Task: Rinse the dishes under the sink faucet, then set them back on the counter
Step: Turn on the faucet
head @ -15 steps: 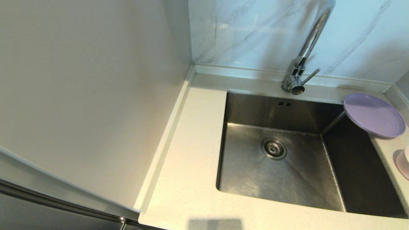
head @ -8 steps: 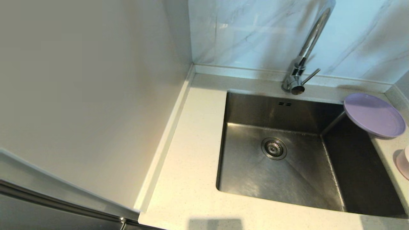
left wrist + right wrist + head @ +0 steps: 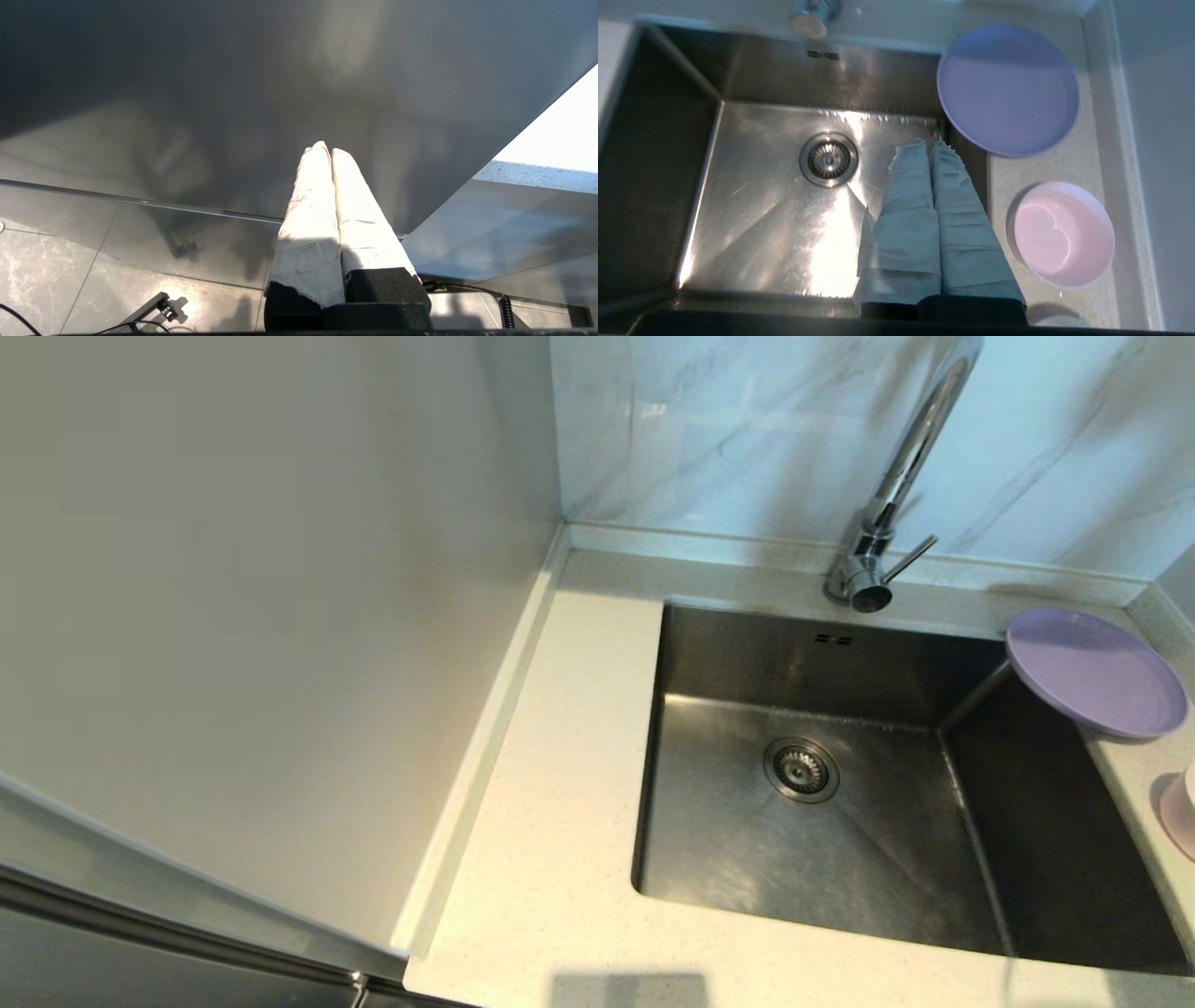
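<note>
Dishes are seen on the counter (image 3: 560, 784) to the right of the sink (image 3: 840, 840): a shallow lilac plate (image 3: 1094, 672) whose rim overhangs the basin's far right corner, and a smaller pale pink bowl (image 3: 1063, 233) set nearer on the same strip. The chrome faucet (image 3: 887, 513) is mounted behind the basin. The right gripper (image 3: 928, 145) is held above the sink's right edge, fingers pressed together and empty. The left gripper (image 3: 326, 148) is kept low beside a dark cabinet front, fingers likewise closed.
</note>
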You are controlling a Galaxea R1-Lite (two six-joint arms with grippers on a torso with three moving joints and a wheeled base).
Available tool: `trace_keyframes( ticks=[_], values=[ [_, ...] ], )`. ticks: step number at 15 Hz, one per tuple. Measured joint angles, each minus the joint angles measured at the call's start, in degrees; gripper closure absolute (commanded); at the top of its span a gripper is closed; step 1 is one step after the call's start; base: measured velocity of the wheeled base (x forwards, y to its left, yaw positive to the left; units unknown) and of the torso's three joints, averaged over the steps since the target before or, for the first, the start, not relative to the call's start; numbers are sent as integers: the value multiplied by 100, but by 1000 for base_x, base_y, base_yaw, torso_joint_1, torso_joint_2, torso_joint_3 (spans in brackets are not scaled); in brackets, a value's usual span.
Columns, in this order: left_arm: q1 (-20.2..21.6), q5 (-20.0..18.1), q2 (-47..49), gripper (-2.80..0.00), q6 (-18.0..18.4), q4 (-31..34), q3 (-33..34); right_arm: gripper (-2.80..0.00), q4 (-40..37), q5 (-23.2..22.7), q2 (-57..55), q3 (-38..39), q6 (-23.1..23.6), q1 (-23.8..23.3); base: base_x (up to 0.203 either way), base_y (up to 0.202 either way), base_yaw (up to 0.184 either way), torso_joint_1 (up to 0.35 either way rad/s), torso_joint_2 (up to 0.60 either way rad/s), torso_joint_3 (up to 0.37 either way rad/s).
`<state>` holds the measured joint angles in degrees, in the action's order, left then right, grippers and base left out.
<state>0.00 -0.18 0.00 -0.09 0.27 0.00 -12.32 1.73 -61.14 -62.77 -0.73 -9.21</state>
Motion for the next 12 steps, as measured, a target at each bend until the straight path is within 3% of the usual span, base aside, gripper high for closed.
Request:
trace_keyframes(
  ticks=[3, 7, 10, 12],
  values=[
    [0, 0, 0, 0, 1, 0, 0, 0, -1365, -443, -726, -1503, -782, -325, 0, 0, 0, 0, 0, 0],
    [0, 0, 0, 0, 1, 0, 0, 0, -3271, -1671, -1816, -3479, -1816, -863, 0, 0, 0, 0, 0, 0],
    [-2, 0, 0, 0, 1, -2, 0, 0, -4115, -2576, -2556, -4465, -2088, -1030, 0, 0, 0, 0, 0, 0],
    [0, 0, 0, 0, 1, 0, 0, 0, -4429, -2982, -2920, -4842, -1881, -1053, 0, 0, 0, 0, 0, 0]
  ],
)
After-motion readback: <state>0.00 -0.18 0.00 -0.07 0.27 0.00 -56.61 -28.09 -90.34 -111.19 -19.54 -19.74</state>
